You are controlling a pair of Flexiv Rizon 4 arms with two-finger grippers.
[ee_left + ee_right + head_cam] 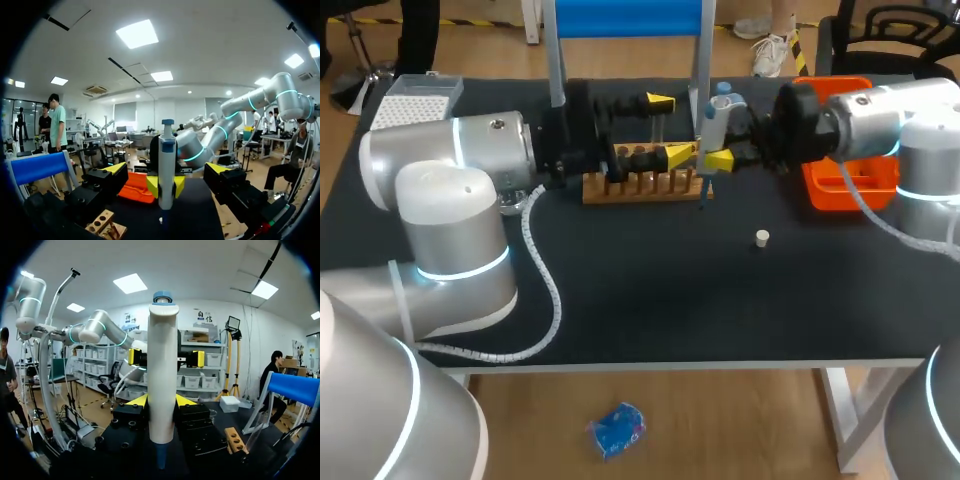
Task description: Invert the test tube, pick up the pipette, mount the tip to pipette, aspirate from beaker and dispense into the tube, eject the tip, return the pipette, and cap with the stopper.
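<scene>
- White plastic pipette with blue plunger cap (162,380): upright, clamped mid-barrel between the fingers of the right gripper (160,401), just beside the wooden tube rack (645,188).
- Probably light, rigid and smooth-walled, so it could slip or tilt. Mid-barrel hold looks right and leaves the plunger free.
- Left gripper (166,167): fingers spread wide, holding nothing, facing the pipette.
- Small white stopper (762,237): loose on the black table (650,290), well apart.

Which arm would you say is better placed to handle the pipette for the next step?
The right arm: its jaws are shut on the upright pipette beside the wooden rack, while the left arm's jaws stand wide open, gripping nothing.
</scene>
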